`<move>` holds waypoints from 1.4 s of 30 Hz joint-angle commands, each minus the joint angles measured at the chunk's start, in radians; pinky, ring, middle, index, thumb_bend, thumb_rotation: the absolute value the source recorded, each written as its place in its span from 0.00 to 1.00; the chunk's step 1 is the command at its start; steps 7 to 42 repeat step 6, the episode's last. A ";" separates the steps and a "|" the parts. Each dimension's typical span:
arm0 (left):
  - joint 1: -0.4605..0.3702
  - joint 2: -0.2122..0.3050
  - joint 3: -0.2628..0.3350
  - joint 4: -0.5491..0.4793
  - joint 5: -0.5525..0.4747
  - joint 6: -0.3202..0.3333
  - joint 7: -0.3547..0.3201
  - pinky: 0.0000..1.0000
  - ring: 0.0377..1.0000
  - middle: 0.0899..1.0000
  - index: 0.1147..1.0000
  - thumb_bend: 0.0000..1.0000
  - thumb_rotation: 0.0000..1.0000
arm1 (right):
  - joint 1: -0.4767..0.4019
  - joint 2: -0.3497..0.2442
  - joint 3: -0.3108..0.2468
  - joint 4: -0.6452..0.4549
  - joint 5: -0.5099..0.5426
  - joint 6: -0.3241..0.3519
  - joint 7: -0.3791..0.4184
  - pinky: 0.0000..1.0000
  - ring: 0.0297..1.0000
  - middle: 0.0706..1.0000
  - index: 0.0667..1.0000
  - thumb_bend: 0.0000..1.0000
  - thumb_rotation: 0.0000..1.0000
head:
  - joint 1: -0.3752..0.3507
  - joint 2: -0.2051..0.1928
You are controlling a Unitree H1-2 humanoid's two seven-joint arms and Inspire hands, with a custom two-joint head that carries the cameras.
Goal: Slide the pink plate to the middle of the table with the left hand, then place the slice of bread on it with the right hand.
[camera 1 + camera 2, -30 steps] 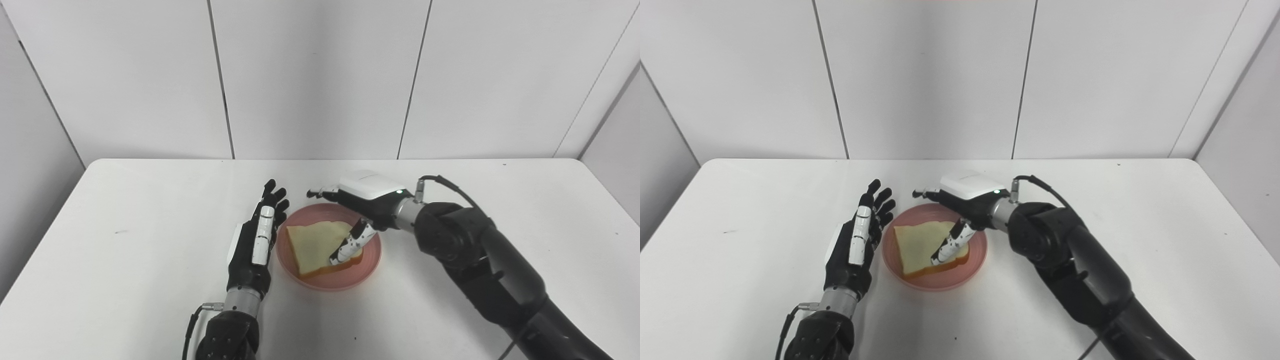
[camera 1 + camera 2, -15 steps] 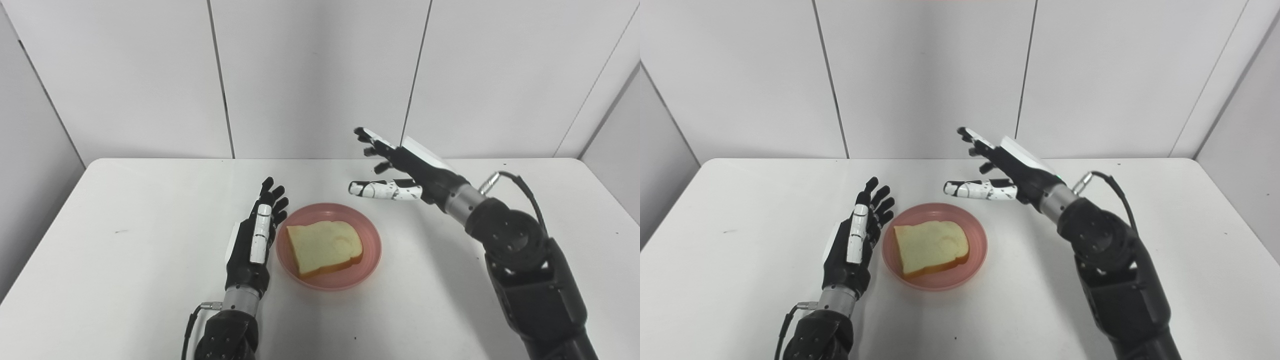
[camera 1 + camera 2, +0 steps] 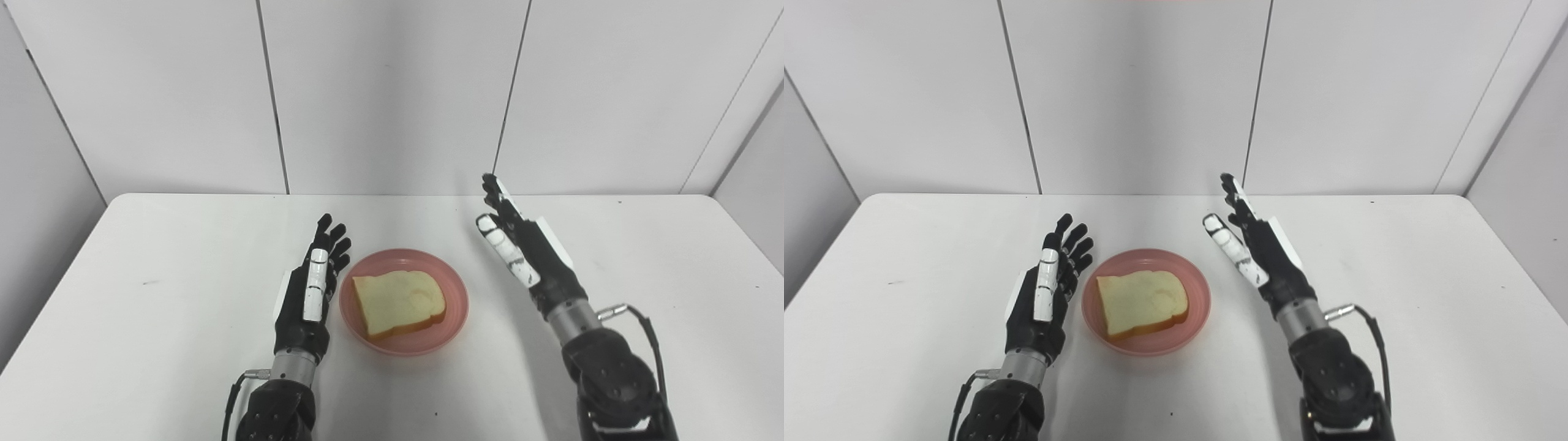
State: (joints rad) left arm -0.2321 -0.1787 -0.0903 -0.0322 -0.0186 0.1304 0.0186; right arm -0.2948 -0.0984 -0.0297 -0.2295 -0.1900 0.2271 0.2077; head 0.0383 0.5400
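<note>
A pink plate (image 3: 450, 323) lies in the middle of the white table, and a slice of bread (image 3: 398, 302) rests flat on it. My left hand (image 3: 310, 291) stands just left of the plate's rim, open, fingers straight and pointing away from me, holding nothing. To the right of the plate my right hand (image 3: 520, 254) is raised above the table, open with fingers spread and pointing up and away, clear of the plate and bread.
The white table (image 3: 153, 269) runs to grey wall panels at the back and sides. A small dark speck (image 3: 147, 283) marks the table at the left. Nothing else lies on it.
My right hand let go of the bread on the plate, lifted, and drew back to the right of the plate with fingers open. The left hand, plate and bread stayed put.
</note>
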 commanded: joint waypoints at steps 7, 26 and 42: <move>-0.020 -0.004 -0.006 -0.021 0.004 -0.043 -0.002 0.93 0.92 0.94 0.95 0.64 1.00 | 0.052 0.074 0.005 0.006 0.039 -0.202 -0.134 1.00 1.00 1.00 1.00 0.79 1.00 | -0.001 -0.004; -0.020 -0.004 -0.006 -0.021 0.004 -0.043 -0.002 0.93 0.92 0.94 0.95 0.64 1.00 | 0.052 0.074 0.005 0.006 0.039 -0.202 -0.134 1.00 1.00 1.00 1.00 0.79 1.00 | -0.001 -0.004; -0.020 -0.004 -0.006 -0.021 0.004 -0.043 -0.002 0.93 0.92 0.94 0.95 0.64 1.00 | 0.052 0.074 0.005 0.006 0.039 -0.202 -0.134 1.00 1.00 1.00 1.00 0.79 1.00 | -0.001 -0.004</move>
